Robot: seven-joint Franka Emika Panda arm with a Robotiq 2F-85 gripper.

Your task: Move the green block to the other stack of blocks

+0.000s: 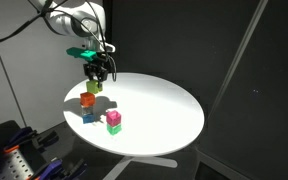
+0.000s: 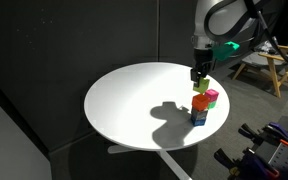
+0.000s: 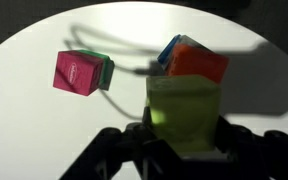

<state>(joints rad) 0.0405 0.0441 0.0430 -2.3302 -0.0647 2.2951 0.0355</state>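
Dark walls stand on some sides, and a round white surface [image 1: 164, 110] sits in the middle. Over it the hand [image 1: 96, 76] points straight down. Its two fingers are squeezed onto the green block [image 1: 94, 87] — one on each side (the wrist view shows the block filling the space between them).

Right under the block is the other stack of blocks [image 1: 88, 107]: an orange cube [image 1: 87, 100] sitting on a grey cube, which sits on a blue cube [image 1: 89, 115]. The green block hangs just above the orange cube, and I cannot tell if they touch. In the wrist view the orange top peeks out a little past the block. So I think the two are not quite lined up — the hand may need a tiny nudge that way before it goes down and lets go.

Near the stack a magenta cube [image 1: 113, 118] sits on a darker green block [image 1: 114, 128]. That pile is close, so the hand should stay off it.
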